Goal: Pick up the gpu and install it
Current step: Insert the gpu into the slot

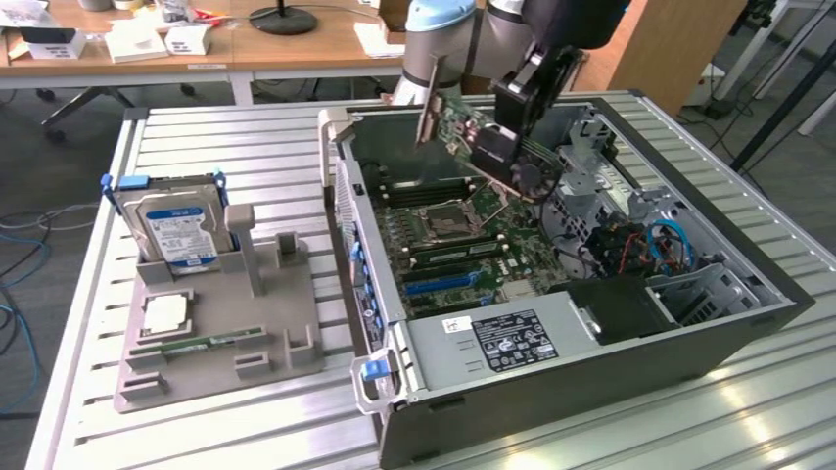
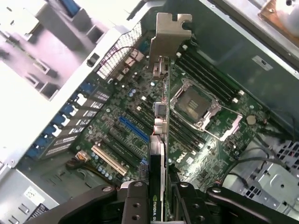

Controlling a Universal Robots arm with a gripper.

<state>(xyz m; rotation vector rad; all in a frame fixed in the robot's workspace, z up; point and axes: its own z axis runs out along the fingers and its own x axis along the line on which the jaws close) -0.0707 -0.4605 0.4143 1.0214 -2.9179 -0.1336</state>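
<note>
An open computer case (image 1: pixel 679 343) lies on its side on a slatted table (image 1: pixel 222 137), with the motherboard (image 1: pixel 457 230) facing up. Above it, the arm's gripper (image 1: pixel 507 147) holds the gpu (image 1: pixel 455 119) in the air, its fingers clamped against the card's two faces.

What could go wrong, as I judge it: the card hangs tilted over the board near the case's far wall. Lowered at this angle, its pale bracket (image 2: pixel 170 35) could catch on the case's rear frame. The bottom edge could also land on the memory sticks or the processor socket (image 2: pixel 201 105) rather than in a slot. In the wrist view the card's edge runs beside the blue slot (image 2: pixel 133 129), not over it. Pressing down misaligned could damage the contacts or make the card slip in the grip.

The gpu sits between the fingers, gripped at the end away from the bracket. Its length stretches away from the gripper, with the bracket farthest. As far as I can see, it touches nothing inside the case.
</note>
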